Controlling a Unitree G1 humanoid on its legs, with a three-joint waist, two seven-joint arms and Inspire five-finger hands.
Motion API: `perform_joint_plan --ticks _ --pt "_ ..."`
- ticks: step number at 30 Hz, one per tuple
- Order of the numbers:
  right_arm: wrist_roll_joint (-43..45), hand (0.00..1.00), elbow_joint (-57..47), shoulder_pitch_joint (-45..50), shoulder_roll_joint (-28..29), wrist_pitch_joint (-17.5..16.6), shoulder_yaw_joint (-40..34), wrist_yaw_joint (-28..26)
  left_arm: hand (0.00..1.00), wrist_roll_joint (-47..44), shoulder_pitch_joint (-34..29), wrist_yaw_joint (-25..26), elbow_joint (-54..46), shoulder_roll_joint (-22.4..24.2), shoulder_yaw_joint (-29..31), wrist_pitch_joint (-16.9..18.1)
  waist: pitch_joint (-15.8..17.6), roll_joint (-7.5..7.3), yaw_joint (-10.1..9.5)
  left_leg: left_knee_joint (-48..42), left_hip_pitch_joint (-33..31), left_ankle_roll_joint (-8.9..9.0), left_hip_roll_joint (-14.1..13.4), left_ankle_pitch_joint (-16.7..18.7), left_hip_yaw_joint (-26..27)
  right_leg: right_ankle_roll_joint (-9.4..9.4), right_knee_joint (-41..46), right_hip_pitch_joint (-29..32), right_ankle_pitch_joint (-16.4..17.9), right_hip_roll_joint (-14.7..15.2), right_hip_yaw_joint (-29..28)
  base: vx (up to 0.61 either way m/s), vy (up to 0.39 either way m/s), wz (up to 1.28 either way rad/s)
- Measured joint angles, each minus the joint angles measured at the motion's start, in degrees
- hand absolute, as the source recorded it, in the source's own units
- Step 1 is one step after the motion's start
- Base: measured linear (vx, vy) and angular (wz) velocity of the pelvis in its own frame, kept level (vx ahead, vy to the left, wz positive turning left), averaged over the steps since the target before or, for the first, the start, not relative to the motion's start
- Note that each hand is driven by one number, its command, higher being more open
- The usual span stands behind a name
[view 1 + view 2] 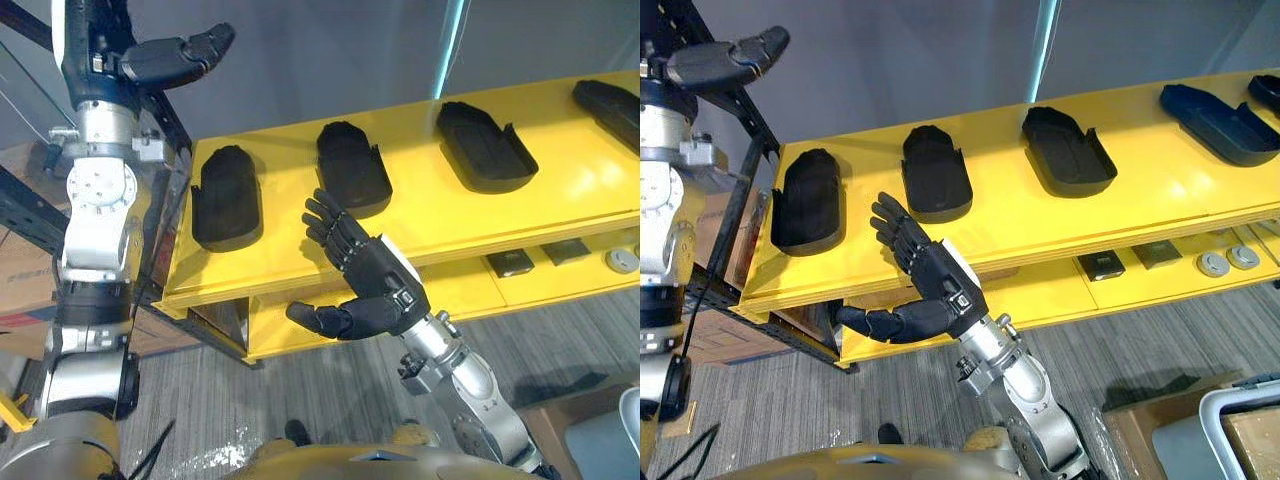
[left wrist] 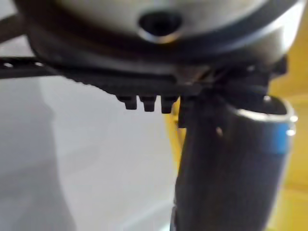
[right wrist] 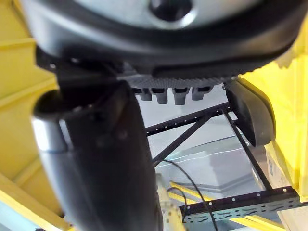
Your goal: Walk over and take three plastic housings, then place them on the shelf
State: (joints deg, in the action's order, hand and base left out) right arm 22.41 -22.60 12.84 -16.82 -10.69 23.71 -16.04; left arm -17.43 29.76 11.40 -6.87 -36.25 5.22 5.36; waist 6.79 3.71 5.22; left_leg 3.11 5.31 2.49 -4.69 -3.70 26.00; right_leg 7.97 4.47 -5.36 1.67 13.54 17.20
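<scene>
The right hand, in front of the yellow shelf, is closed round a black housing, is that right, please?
Not quite: the right hand is in front of the yellow shelf but open and empty, as the left eye view shows; the black housings lie on the shelf.

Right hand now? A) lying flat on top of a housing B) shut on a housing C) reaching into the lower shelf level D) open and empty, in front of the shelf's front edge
D: the right hand has its fingers spread and holds nothing, in front of the front edge of the yellow shelf, while the housings lie untouched on top.
</scene>
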Motion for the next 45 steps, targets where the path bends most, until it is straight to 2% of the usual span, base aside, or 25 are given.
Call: perform_joint_plan --ticks 1,3,6,7,9,11,14,17,20,22,26,29,30,33,34,36,37,40,42,45 --pt "-1.47 1.0 0.45 0.07 0.35 -0.13 0.01 0.6 1.0 -0.11 -4.58 -0.37 -4.62 1.06 0.08 1.39 -0.85 0.04 -0.23 0.2 0.16 0.1 -0.01 -0.06 -0.27 0.0 -0.28 -0.29 0.0 -0.14 0.16 0.04 0.01 0.1" --pt "-3.31 1.0 1.81 0.01 1.32 -1.15 0.03 1.64 1.0 -0.19 -12.7 -1.54 -10.76 6.11 0.23 3.57 -2.03 0.0 -0.37 0.31 0.18 0.23 0.0 -0.16 -1.24 0.04 -0.85 -1.14 -0.03 -0.58 1.21 0.03 -0.014 0.21" --pt "-8.63 1.0 5.62 -0.42 3.24 -2.92 -0.44 4.33 1.0 -0.64 -30.68 -5.91 -17.14 20.54 -0.73 5.7 -3.15 -0.65 -1.9 1.22 0.2 0.4 0.03 -0.82 -3.09 0.05 -1.77 -1.9 -0.09 -1.03 2.92 0.0 -0.017 0.24" --pt "-9.6 1.0 6.64 -0.7 3.52 -3.28 -0.58 4.98 1.0 -1.04 -33.26 -6.71 -17.14 22.28 -1.4 5.65 -3.2 -0.82 -2.19 1.54 0.18 0.41 0.01 -0.98 -3.42 0.04 -1.82 -1.94 -0.09 -1.17 3.16 -0.02 -0.009 0.25" --pt "-12.94 1.0 10.22 -2.69 3.77 -3.48 -0.7 7.8 1.0 -2.43 -42.48 -8.54 -16.67 27.18 -3.74 5.64 -2.85 -1.91 -3.7 1.66 0.03 0.46 0.02 -1.41 -4.38 -0.15 -2.2 -2.49 -0.22 -1.35 4.06 -0.02 -0.001 0.22" --pt "-12.93 1.0 11.53 -2.97 4.16 -3.51 -0.74 9.23 1.0 -2.32 -47.78 -9.53 -16.67 29.06 -6.16 6.23 -2.96 -2.57 -4.86 1.69 -0.03 0.3 0.25 -1.6 -5.35 -0.21 -2.65 -3.22 -0.3 -1.35 4.86 -0.01 0.01 0.21" --pt "-12.97 1.0 11.6 -2.98 5.53 -3.81 -0.53 10.24 1.0 -2.76 -49.61 -10.71 -16.7 29.31 -6.93 8.07 -2.83 -2.91 -5.2 1.73 -0.21 0.33 0.31 -1.87 -6.22 -0.24 -2.68 -3.65 -0.28 -1.34 5.84 -0.01 0.008 0.16" --pt "-14.57 1.0 11.83 -3.68 6.52 -4.74 0.88 14.06 1.0 -5.27 -50.39 -12.34 -18.15 29.76 -7.14 10.43 -2.84 -3.11 -5.09 1.91 -0.94 0.1 0.32 -2.45 -7.17 -0.36 -2.78 -3.63 -0.23 -1.35 7.09 -0.02 0.001 0.16" --pt "-15.42 1.0 14.52 -5.16 6.51 -5.02 1.66 17.36 1.0 -7.67 -50.72 -14.98 -18.57 29.74 -7.56 10.86 -2.75 -3.2 -5.4 1.93 -1.11 0.19 0.29 -2.6 -7.65 -0.67 -2.89 -3.67 -0.1 -1.37 7.66 -0.01 0.007 0.09" --pt "-15.23 1.0 15.5 -5.18 6.49 -5.06 1.72 17.67 1.0 -8.02 -51.26 -15.82 -18.57 29.75 -7.69 10.86 -2.65 -3.18 -6.07 1.94 -1.4 0.3 0.26 -2.64 -7.88 -0.74 -3.12 -3.63 -0.06 -1.46 7.89 0.0 0.002 0.09" --pt "-11.49 1.0 15.91 -5.3 5.59 -5.07 1.84 11.45 1.0 -9.01 -54.11 -15.82 -18.52 29.67 -7.72 10.87 -2.41 -3.41 -6.5 1.92 -2.78 0.08 0.28 -3.27 -9.43 -0.61 -3.61 -3.51 -0.34 -1.7 9.69 0.03 -0.011 0.2" --pt "-8.52 1.0 18.53 -9.13 3.1 -5.06 4.74 5.09 1.0 -9.43 -55.63 -15.53 -18.52 29.57 -7.72 11.83 -1.98 -3.67 -7.15 1.76 -3.03 0.06 0.43 -3.67 -10.67 -0.57 -3.56 -4.1 -0.51 -1.78 10.93 0.05 -0.013 0.17" --pt "-8.52 1.0 19.02 -9.96 2.71 -5.06 5.31 4.51 1.0 -9.3 -55.59 -15.34 -18.52 29.56 -7.83 12.43 -1.73 -3.7 -7.37 1.76 -3.03 0.05 0.46 -3.71 -10.9 -0.57 -3.56 -4.23 -0.51 -1.79 11.11 0.02 -0.006 0.2" --pt "-8.7 1.0 23.45 -13.73 2.06 -5.07 7.61 3.81 1.0 -6.78 -55.38 -10.5 -18.52 29.56 -8.75 16.46 -0.86 -3.75 -8.55 1.91 -4.05 -0.12 0.97 -3.97 -13.0 -0.58 -3.63 -4.72 -0.47 -1.74 13.3 0.0 0.002 0.32" --pt "-8.73 1.0 23.88 -14.09 1.97 -5.07 7.77 3.92 1.0 -6.12 -55.36 -9.74 -18.52 29.53 -8.75 16.81 -0.78 -3.75 -8.67 1.91 -4.19 -0.16 1.0 -4.0 -13.18 -0.58 -3.64 -4.71 -0.47 -1.74 13.51 -0.01 0.011 0.35" --pt "-8.79 1.0 26.77 -16.02 1.77 -5.12 8.06 5.45 1.0 0.51 -55.38 -2.28 -18.52 29.6 -8.62 19.75 -0.24 -3.85 -10.0 1.92 -4.94 -0.18 1.09 -4.27 -14.09 -0.58 -3.62 -4.57 -0.48 -1.7 14.44 -0.01 0.015 0.23" --pt "-8.79 1.0 27.32 -16.55 1.82 -5.12 8.05 5.93 1.0 1.62 -55.36 -0.53 -18.53 29.62 -8.37 20.52 0.18 -3.88 -10.34 1.92 -4.95 -0.12 1.12 -4.29 -14.32 -0.58 -3.62 -4.75 -0.47 -1.7 14.72 -0.01 0.016 0.21" --pt "-8.77 1.0 29.56 -19.27 1.91 -6.05 7.59 8.74 1.0 7.52 -55.39 9.17 -18.55 30.07 -5.97 23.57 0.88 -3.94 -11.53 1.91 -6.83 -0.03 1.2 -4.91 -15.64 -0.65 -3.55 -3.89 -0.42 -1.81 16.51 -0.04 0.014 0.25" --pt "-9.14 1.0 30.91 -21.01 2.19 -6.65 7.19 10.16 1.0 9.31 -55.52 12.38 -18.6 31.59 -4.11 24.46 1.66 -4.03 -12.07 1.89 -7.01 -0.22 1.32 -5.13 -16.15 -0.65 -3.49 -3.96 -0.42 -1.82 16.93 -0.02 0.011 0.14" --pt "-9.8 1.0 32.17 -22.56 3.14 -7.21 6.26 12.23 1.0 9.32 -55.79 14.45 -18.66 32.23 -3.79 24.28 2.51 -4.18 -12.84 1.78 -7.11 -0.37 1.42 -5.32 -16.61 -0.66 -3.45 -4.01 -0.42 -1.8 17.13 -0.02 0.016 0.07"
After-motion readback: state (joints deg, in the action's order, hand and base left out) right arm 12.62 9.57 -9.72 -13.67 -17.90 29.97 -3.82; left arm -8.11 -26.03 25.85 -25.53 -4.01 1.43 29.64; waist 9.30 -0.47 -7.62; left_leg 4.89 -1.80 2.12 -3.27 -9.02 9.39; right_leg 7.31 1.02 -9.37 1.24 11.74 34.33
